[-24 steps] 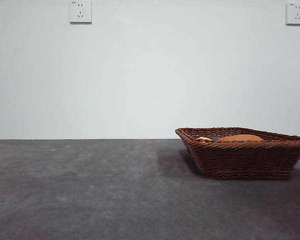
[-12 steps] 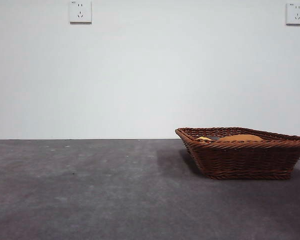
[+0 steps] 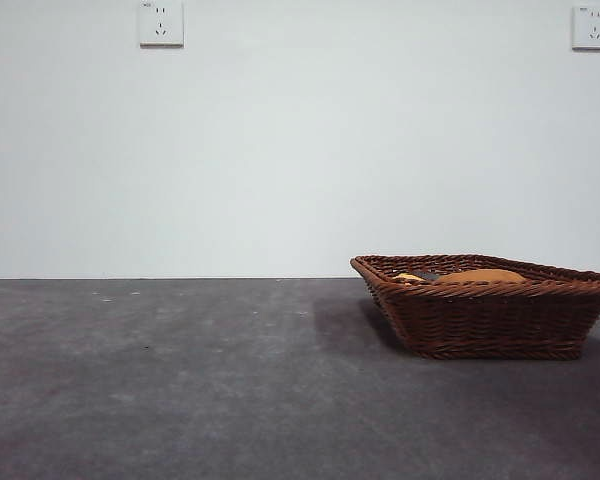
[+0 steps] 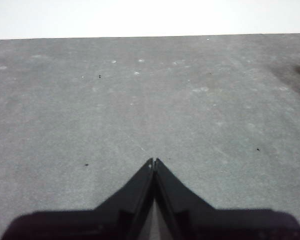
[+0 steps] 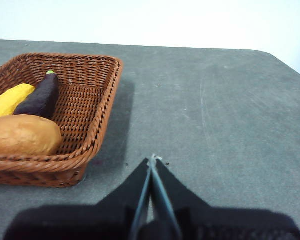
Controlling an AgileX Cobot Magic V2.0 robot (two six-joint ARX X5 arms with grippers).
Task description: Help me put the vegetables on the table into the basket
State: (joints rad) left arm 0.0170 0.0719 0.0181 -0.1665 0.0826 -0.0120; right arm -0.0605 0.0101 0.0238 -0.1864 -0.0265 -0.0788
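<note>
The reddish-brown wicker basket (image 3: 490,315) (image 5: 97,112) stands on the dark grey table (image 3: 200,390) at the right. Inside it lie a tan-orange bread loaf and two vegetables: a dark purple eggplant (image 5: 42,96) and a yellow one (image 5: 9,100) (image 3: 408,277). My right gripper (image 5: 152,160) is shut and empty, hovering over bare table beside the basket. My left gripper (image 4: 153,162) is shut too, over bare table with nothing between its jaws. Neither arm shows in the front view.
Two white wall sockets (image 3: 161,23) (image 3: 593,26) sit high on the white back wall. The table's far right corner (image 5: 270,55) is rounded in the right wrist view. A dark shadow (image 4: 297,75) lies at the edge of the left wrist view.
</note>
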